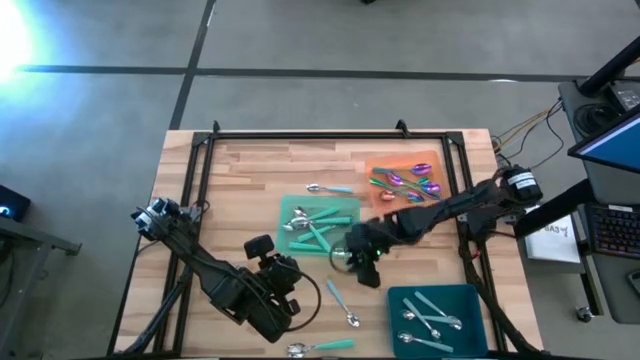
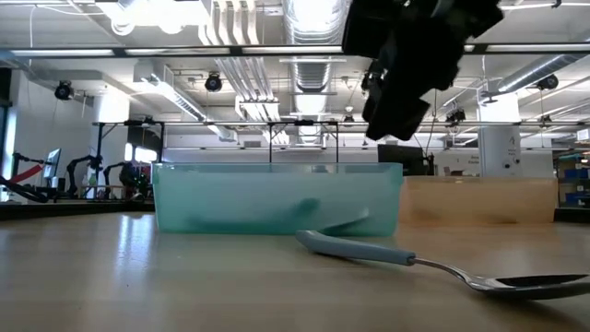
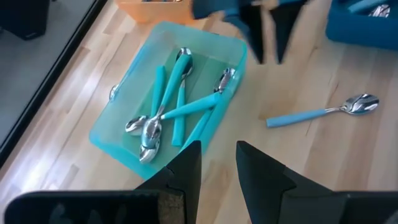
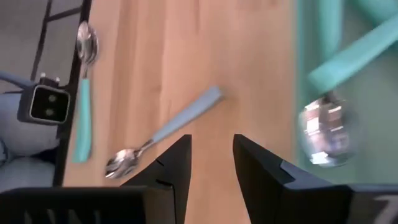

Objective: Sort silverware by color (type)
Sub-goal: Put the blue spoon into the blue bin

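Spread and gripping nothing, the right gripper's jaws are hanging above the worktop, lining up on the light-blue-handled spoon just ahead. Left gripper's jaws are waiting parted and empty beside the green tray.

spoon bowl cut off by frame edge, right claw blurred

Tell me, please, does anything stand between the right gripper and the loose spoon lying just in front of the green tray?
Nothing visible does. The right gripper hangs empty, fingers apart, beside the green tray. The spoon lies alone on bare wood below it; the right wrist view shows it just past the fingers, with only table between.
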`<state>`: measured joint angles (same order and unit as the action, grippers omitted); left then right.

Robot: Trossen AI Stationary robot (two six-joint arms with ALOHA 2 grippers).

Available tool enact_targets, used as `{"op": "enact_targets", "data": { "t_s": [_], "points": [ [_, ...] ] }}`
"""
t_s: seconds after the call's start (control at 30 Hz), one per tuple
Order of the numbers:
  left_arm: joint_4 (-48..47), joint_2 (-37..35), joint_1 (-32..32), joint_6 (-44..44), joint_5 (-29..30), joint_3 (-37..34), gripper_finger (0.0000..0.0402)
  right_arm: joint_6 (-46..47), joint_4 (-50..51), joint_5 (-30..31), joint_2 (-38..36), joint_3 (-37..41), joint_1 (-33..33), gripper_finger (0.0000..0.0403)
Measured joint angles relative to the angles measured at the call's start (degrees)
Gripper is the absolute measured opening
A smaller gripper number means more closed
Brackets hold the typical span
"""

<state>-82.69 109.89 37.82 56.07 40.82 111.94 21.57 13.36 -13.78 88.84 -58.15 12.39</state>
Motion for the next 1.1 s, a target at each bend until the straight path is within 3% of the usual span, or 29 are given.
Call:
{"op": "enact_targets", "data": {
  "t_s": [0.2, 0.47, 0.7, 1.1],
  "points": [
    [-1.8, 0.0, 0.1, 0.0, -0.2, 0.0, 0.0085, 9.2, -0.1, 14.4, 1.8, 0.0, 6.9, 0.0095],
    [-7.3, 0.0, 1.2, -0.2, -4.9, -0.1, 0.0085, 20.2, -0.7, 28.8, 4.4, -0.3, 14.2, 0.0096],
    [-7.4, -0.1, 2.8, -0.8, -6.0, -0.3, 0.0085, 26.7, -0.8, 31.9, 9.5, -3.9, 17.7, 0.0094],
    [-7.3, -0.1, 7.8, 3.3, -6.1, -0.3, 0.0084, 27.5, 0.1, 29.8, 20.0, -12.4, 18.5, 0.0091]
  ]
}}
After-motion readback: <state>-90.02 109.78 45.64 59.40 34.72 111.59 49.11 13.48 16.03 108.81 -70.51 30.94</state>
